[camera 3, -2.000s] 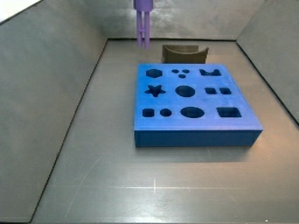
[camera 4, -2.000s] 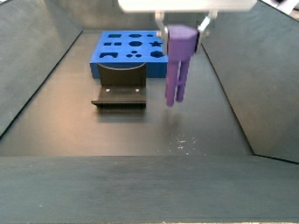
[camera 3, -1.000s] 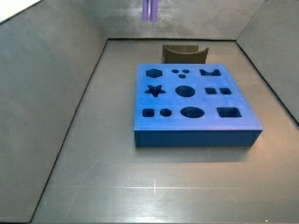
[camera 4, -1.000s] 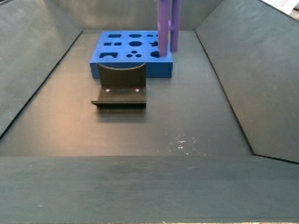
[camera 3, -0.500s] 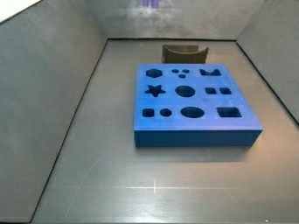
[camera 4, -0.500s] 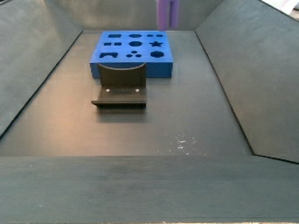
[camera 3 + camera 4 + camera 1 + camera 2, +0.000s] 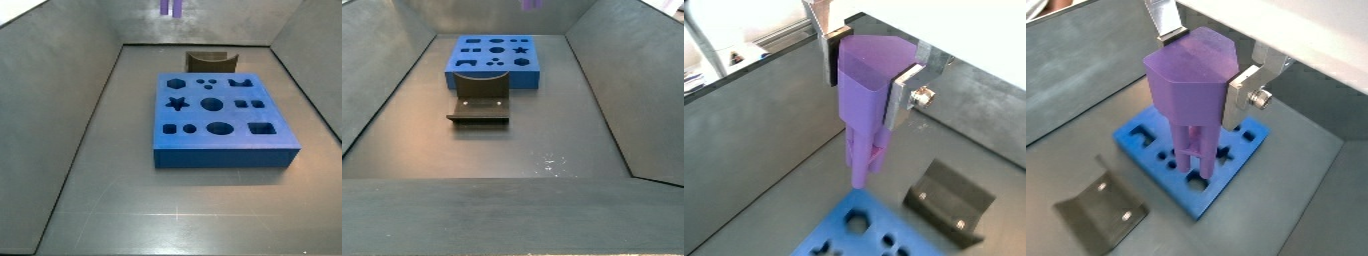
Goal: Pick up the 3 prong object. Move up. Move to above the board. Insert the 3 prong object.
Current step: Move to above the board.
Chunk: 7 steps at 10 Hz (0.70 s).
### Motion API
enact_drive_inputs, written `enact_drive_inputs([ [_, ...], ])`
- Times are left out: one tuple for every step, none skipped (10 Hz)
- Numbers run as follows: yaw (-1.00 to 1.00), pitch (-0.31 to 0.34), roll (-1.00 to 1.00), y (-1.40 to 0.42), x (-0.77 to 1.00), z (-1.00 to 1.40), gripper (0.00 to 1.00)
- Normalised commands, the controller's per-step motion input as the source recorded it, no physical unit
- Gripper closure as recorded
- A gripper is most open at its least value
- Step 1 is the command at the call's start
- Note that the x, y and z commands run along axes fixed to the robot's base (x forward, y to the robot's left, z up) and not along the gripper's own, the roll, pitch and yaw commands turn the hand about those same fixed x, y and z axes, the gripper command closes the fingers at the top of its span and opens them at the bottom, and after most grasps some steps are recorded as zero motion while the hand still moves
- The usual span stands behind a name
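My gripper (image 7: 866, 88) is shut on the blocky top of the purple 3 prong object (image 7: 865, 100), which hangs upright with its prongs down. It shows the same in a wrist view (image 7: 1193, 85), gripper (image 7: 1203, 70) high above the floor. In both side views only the prong tips (image 7: 170, 8) (image 7: 532, 4) show at the upper edge; the gripper itself is out of those views. The blue board (image 7: 221, 125) with dark shaped holes lies flat on the floor, also seen in a side view (image 7: 492, 55). In a wrist view the prongs line up over the board (image 7: 1153, 150).
A small dark brown open-topped holder (image 7: 207, 61) stands on the floor just beyond one side of the board, also in a side view (image 7: 480, 106) and both wrist views (image 7: 951, 200) (image 7: 1100, 212). Sloping grey walls enclose the floor.
The gripper has lifted the purple object; it climbed out of the top of both side views, leaving only the prong tips visible, and shifted toward the board.
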Motion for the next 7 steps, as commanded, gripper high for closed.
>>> enact_drive_inputs([
  [0.00,0.025,0.03,-1.00,-0.05,0.15,1.00],
  [0.00,0.044,0.01,-1.00,-0.05,0.16,1.00],
  [0.00,0.060,0.01,-1.00,-0.04,0.17,1.00],
  [0.01,0.079,0.01,-1.00,-0.02,0.17,1.00],
  [0.01,0.102,0.00,-0.78,0.01,0.14,1.00],
  [0.01,0.124,0.00,-0.44,0.04,0.09,1.00],
  [0.01,0.121,0.00,-0.27,0.05,0.06,1.00],
])
